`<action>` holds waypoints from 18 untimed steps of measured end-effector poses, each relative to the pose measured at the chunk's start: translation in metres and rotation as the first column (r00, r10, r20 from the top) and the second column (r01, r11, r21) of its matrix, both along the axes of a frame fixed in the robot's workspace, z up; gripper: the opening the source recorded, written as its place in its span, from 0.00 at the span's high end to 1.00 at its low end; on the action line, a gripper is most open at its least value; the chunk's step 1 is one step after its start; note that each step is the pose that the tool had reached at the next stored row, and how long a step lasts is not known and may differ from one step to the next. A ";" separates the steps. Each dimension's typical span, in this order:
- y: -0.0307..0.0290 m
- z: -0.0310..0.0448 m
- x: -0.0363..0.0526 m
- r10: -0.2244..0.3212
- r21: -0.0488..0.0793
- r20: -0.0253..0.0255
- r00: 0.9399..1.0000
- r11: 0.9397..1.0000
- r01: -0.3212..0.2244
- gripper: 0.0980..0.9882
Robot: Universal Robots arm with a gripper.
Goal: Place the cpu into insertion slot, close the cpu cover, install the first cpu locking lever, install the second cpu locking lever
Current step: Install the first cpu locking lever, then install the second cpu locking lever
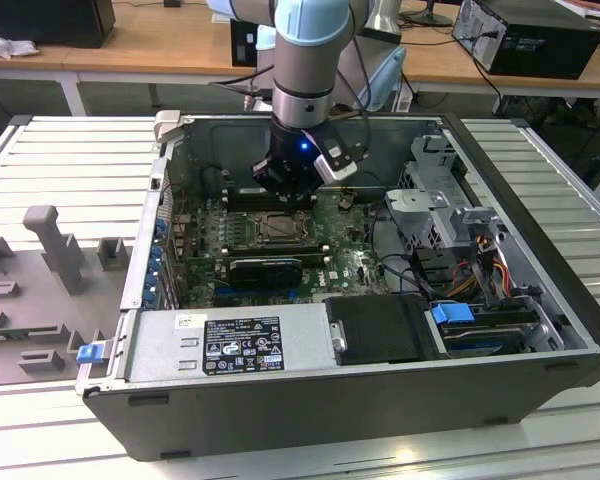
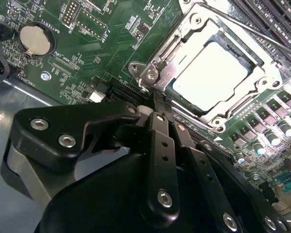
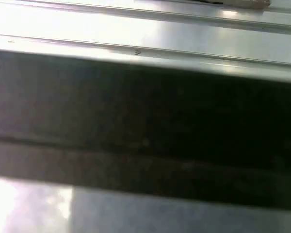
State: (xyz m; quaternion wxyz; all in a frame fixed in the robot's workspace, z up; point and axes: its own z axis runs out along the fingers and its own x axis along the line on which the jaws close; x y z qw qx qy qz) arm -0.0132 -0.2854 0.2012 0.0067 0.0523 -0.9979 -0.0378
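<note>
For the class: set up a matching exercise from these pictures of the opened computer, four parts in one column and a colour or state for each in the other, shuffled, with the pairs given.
Column A
1. cpu
2. cpu cover
3. pincer
4. motherboard

Column B
a. green, studded with small parts
b. silver frame lying down around a square window
c. black, fingers together near the socket corner
d. pale square seated in the socket

Pairs: 1-d, 2-b, 3-c, 4-a
</note>
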 end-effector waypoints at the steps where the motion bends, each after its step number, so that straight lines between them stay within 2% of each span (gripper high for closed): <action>1: 0.0001 0.0000 0.0001 0.000 0.002 0.000 1.000 1.000 0.000 0.99; 2: 0.0001 0.0009 0.0002 0.000 0.003 0.000 1.000 1.000 0.000 0.99; 3: 0.0001 0.0110 0.0002 0.000 0.002 0.000 1.000 1.000 0.000 0.99; 4: 0.0001 0.0156 0.0003 0.000 0.002 0.000 1.000 1.000 0.000 0.99; 18: -0.0064 0.0162 0.0003 0.000 0.000 0.000 1.000 1.000 0.000 0.99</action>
